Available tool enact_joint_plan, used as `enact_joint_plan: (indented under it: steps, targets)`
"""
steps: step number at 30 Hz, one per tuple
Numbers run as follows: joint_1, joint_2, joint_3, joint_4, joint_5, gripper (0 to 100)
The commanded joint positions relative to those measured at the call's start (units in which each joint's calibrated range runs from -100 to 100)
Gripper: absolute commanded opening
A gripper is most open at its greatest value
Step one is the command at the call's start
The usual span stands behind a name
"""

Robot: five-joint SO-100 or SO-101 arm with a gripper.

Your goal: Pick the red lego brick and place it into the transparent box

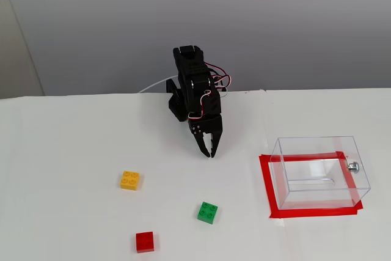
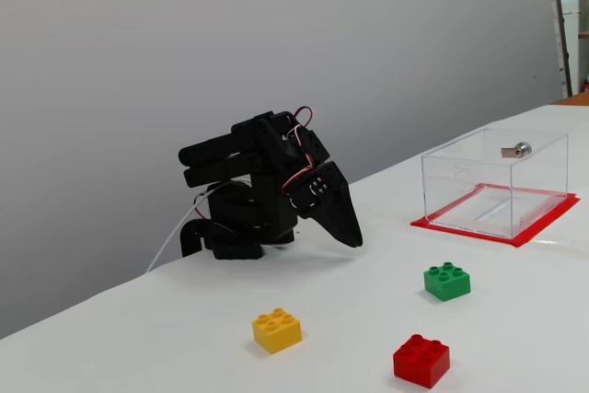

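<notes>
Nearest the camera in a fixed view, the red lego brick (image 1: pixel 145 241) lies on the white table (image 1: pixel 61 175), untouched. Just beyond it sit the green brick (image 1: pixel 208 212) and, further left, the yellow brick (image 1: pixel 129 180). At right, the transparent box (image 1: pixel 317 172) stands inside a red tape outline (image 1: pixel 267 187). Farthest back, the folded black arm points its gripper (image 1: pixel 208 151) downward, fingers closed together, holding nothing.

red lego brick (image 1: pixel 145 241) flat on table, transparent box (image 1: pixel 317 169) upright, apart
</notes>
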Motion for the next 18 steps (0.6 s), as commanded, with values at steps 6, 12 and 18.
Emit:
enact_joint_plan:
  steps: [6,12,18]
  targets:
    - [0.52,-0.76,0.13,-0.59,-0.16,2]
    - [0.38,-0.76,0.13,-0.59,-0.16,2]
    - [-1.25,-0.76,0.13,-0.68,-0.16,2]
